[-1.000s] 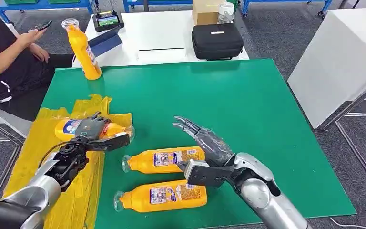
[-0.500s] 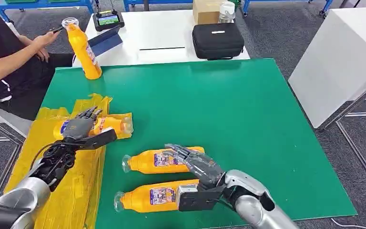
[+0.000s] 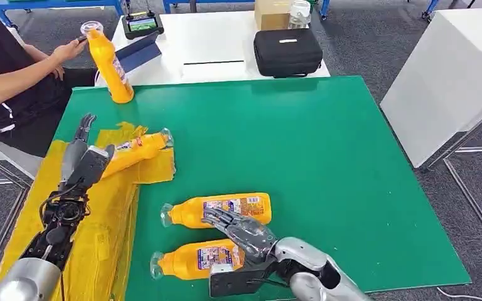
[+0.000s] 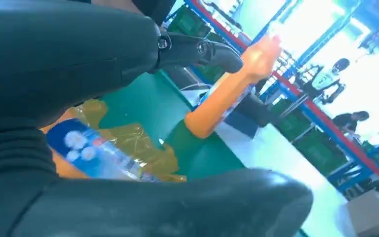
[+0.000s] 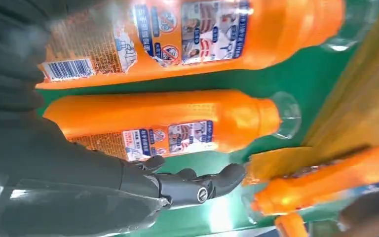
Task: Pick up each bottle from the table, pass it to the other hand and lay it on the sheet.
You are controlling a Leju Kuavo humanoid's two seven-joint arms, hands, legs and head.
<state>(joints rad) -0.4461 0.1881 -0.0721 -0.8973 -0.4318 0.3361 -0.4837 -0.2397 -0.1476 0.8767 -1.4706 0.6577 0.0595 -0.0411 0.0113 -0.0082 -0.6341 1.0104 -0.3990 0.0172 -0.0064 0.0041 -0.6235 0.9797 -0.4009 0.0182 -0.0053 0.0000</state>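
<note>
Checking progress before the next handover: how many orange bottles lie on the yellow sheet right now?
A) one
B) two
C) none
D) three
A: one bottle lies on the yellow sheet beside the left hand, while two lying bottles rest on the green table by the right hand, and another stands at the table's far edge.
</note>
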